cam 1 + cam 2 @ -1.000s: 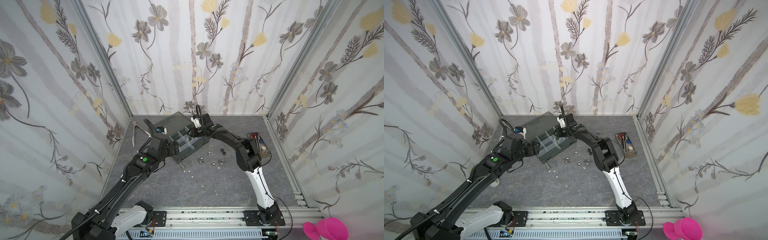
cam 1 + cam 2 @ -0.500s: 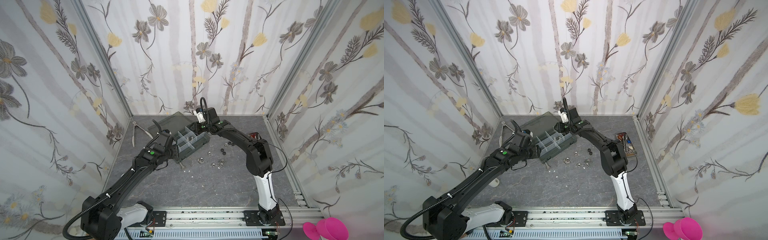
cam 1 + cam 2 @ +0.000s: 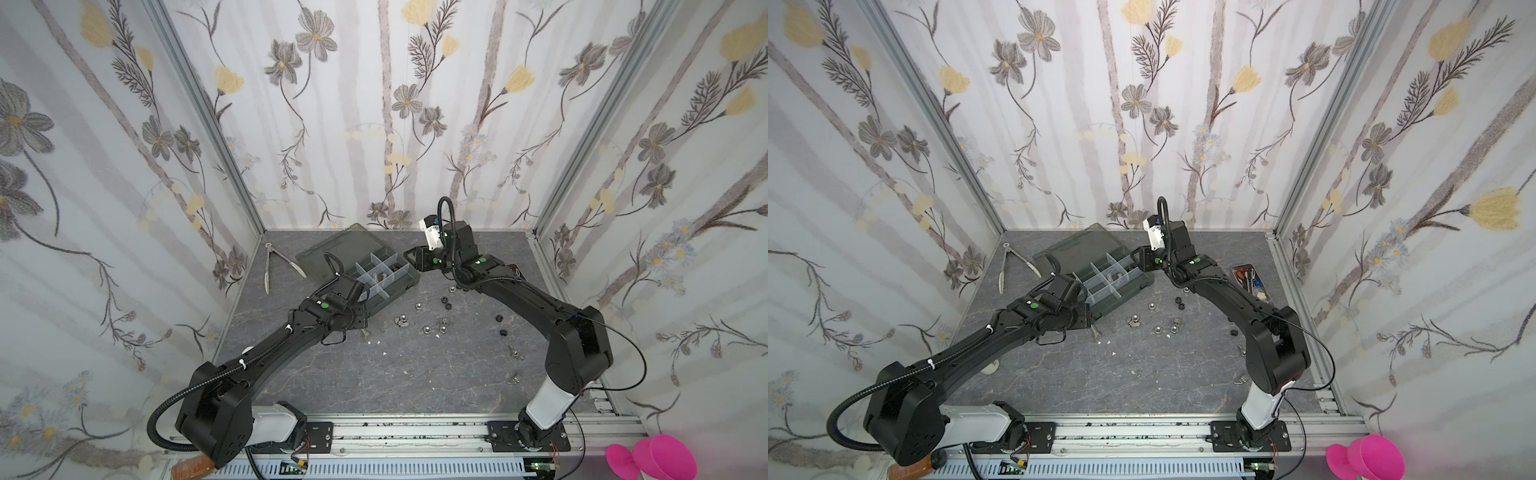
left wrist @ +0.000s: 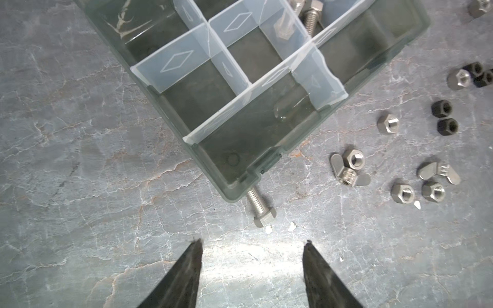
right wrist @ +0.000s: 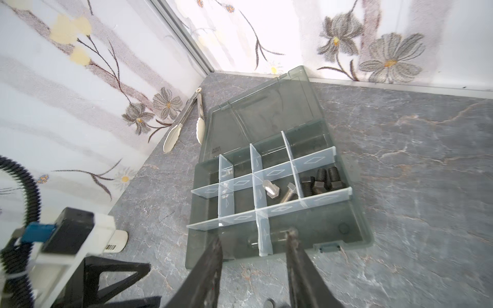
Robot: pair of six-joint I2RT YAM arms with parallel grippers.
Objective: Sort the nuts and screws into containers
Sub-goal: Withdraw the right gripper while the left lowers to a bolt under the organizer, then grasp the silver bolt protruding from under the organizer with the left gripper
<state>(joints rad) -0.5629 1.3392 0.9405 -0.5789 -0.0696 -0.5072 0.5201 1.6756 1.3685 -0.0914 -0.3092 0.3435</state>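
Note:
The dark smoky-grey organizer box (image 3: 399,286) (image 3: 1133,286) lies open at the back, its containers (image 5: 241,197) split by pale dividers. Two silver screws (image 5: 280,192) and several black ones (image 5: 318,181) lie in neighbouring containers. Another silver screw (image 4: 260,208) lies on the table, half under the box's corner. Silver and black nuts (image 3: 426,329) (image 4: 353,158) are scattered in front of and to the right of the box. My left gripper (image 4: 253,242) is open and empty, just short of that screw. My right gripper (image 5: 254,236) (image 3: 409,259) is open and empty at the box's right end.
Long silver tongs (image 3: 270,266) (image 5: 186,120) lie by the left wall. The box lid (image 3: 340,249) rests flat behind the box. A narrow tray with red-handled tools (image 3: 1250,278) sits by the right wall. Small white chips (image 4: 292,226) dot the table near the screw.
My left gripper has moved from the box's left end toward the front, to its near corner. My right arm has drawn back to the right, its gripper now at the box's right end.

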